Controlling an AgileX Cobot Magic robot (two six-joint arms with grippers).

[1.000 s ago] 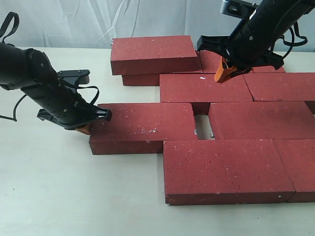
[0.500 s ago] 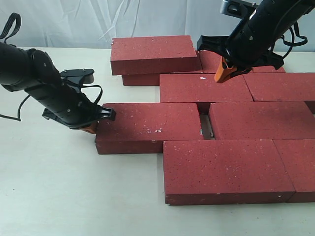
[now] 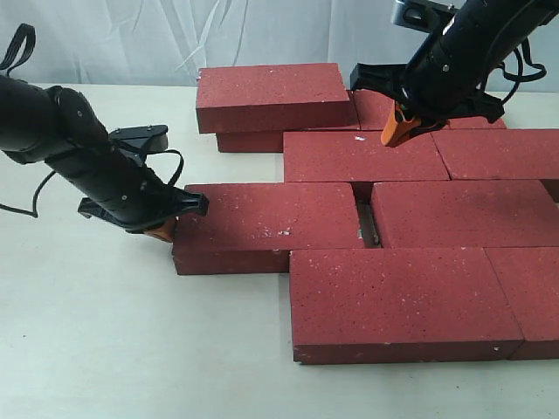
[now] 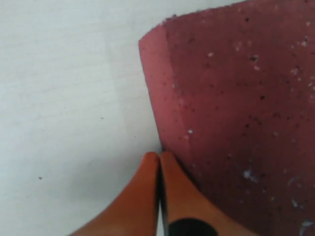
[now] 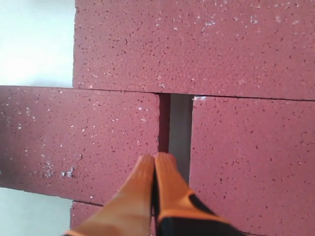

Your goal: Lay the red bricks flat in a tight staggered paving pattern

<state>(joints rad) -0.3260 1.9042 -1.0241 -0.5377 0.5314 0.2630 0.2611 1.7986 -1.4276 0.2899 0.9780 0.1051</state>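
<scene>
The red bricks [image 3: 410,201] lie flat in offset rows across the centre and right of the exterior view, and the rows already read as paving. A spare brick [image 3: 271,94] sits stacked on another at the upper middle. One loose brick [image 3: 262,225] at centre left has not yet closed up. A narrow gap [image 3: 365,223] separates its right end from the neighbouring brick [image 3: 463,212], and its long front edge lies against the front brick [image 3: 397,301].

The step in hand looks like closing that gap. The left gripper [image 3: 162,230] is set low against the loose brick's left end. The next move probably calls for a straight push toward the right of the frame, along the row and low on the end face, so the brick slides rather than pivots. The spare brick will likely need placing afterwards.

The left arm slants down from the left edge to the surface [image 3: 105,332]. In the left wrist view its jaws are pressed together, empty, with the tips touching the brick's end near a corner. The right arm reaches in from the upper right, and the right gripper [image 3: 393,138] hovers high above the bricks, pointing down near the gap. It is not touching them. In the right wrist view those jaws are also closed and empty, just beside the gap.
</scene>
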